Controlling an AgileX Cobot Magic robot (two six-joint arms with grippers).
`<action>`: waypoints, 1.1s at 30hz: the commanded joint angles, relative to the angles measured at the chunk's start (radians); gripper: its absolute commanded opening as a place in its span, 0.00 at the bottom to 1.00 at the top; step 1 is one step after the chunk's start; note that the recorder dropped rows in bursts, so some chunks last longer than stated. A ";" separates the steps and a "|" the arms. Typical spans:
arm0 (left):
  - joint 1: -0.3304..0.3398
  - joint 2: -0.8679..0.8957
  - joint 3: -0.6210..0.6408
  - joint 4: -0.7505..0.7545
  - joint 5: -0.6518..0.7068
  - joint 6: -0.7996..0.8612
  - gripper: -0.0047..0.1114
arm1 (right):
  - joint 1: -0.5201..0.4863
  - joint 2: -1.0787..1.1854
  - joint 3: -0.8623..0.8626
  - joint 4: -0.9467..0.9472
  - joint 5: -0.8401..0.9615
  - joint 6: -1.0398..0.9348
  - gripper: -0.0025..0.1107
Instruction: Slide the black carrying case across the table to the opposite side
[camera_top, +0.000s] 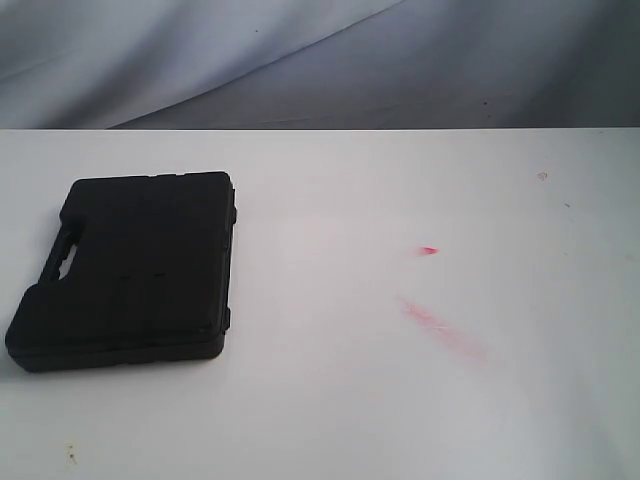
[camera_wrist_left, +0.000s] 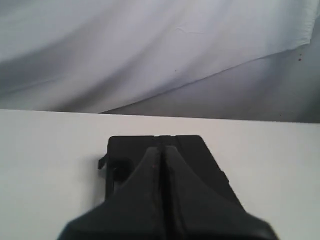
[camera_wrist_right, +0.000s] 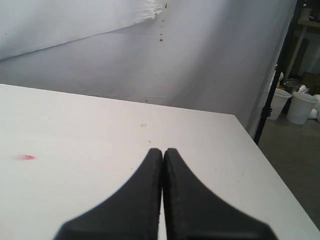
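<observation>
Lying right ahead of and under the L gripper tips: black carrying case, flat on the bench. Contact w/ lid can't tell. L jaws pressed shut, nothing held. Case long axis looks approx in line w/ L gripper's pointing direction. R gripper also closed, empty, case well off to its side, outside its cam. L arm clearly nearer; push prob goes sideways toward R gripper.

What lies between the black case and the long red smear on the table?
Nothing: in the exterior view, only bare white table separates the black case from the red smear.
</observation>
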 joint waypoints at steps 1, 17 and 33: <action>-0.006 -0.003 0.086 -0.039 -0.196 0.030 0.04 | -0.006 -0.003 0.004 0.007 -0.002 0.002 0.02; -0.006 -0.003 0.242 0.030 -0.396 0.053 0.04 | -0.006 -0.003 0.004 0.007 -0.002 0.002 0.02; -0.006 -0.003 0.242 -0.118 -0.249 -0.003 0.04 | -0.006 -0.003 0.004 0.007 -0.002 0.002 0.02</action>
